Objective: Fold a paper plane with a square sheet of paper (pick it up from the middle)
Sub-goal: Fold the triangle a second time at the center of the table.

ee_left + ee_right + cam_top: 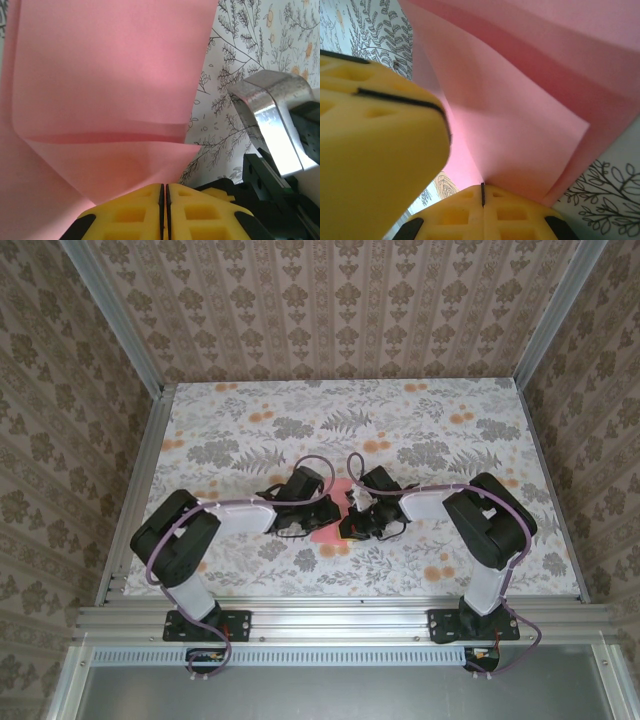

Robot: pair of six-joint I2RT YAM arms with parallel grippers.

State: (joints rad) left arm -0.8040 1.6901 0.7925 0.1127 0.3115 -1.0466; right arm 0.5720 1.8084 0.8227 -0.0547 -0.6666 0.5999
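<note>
The square sheet of paper (328, 533) is salmon pink and lies between the two arms at the middle of the table. In the left wrist view the sheet (110, 75) rises in folded layers with a crease across it, and its lower point runs down behind my left gripper (164, 187), whose yellow jaws are shut and empty. My right gripper (482, 185) is also shut, pinching the sheet (530, 100) where two layers meet. The left gripper's yellow fingers (380, 150) loom close at the left of the right wrist view. From above, the left gripper (330, 512) and right gripper (352, 523) almost touch. I see folded layers, not a paper plane's shape.
The table (450, 440) has a cloth printed with grey leaves and small orange flowers. Patterned walls and metal rails (140, 470) close it in on three sides. A shiny metal bracket of the right arm (272, 115) stands close to the sheet's right edge.
</note>
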